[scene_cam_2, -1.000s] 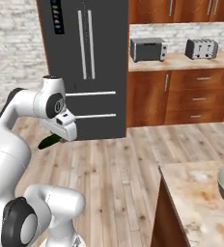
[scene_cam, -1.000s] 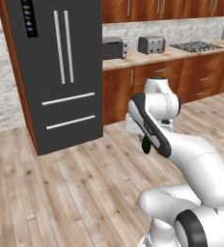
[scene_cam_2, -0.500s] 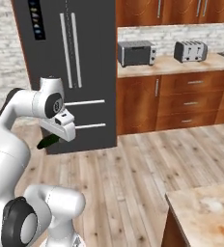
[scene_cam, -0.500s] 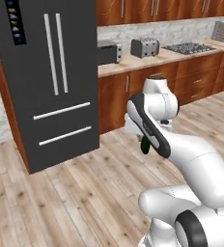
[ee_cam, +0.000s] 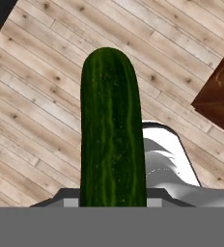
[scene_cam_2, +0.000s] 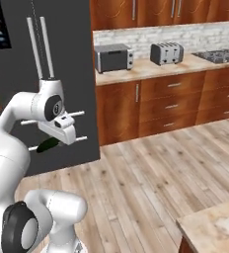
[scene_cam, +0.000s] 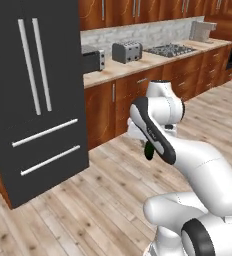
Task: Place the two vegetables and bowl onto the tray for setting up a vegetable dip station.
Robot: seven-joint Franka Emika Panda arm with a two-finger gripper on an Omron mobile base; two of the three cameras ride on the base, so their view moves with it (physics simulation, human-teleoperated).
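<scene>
Above the plank floor (ee_cam: 32, 96), pincer (scene_cam_2: 57, 141) clamped on dark green vegetable (ee_cam: 111, 130); toaster (scene_cam_2: 166, 53) behind.

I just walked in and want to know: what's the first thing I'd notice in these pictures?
The dark green cucumber stands out most: it sticks up the middle of the hand view, and the gripper holds it above the wooden floor. Next comes the big black fridge, standing at the left beside the brown cabinets, whose counter carries a toaster.
</scene>
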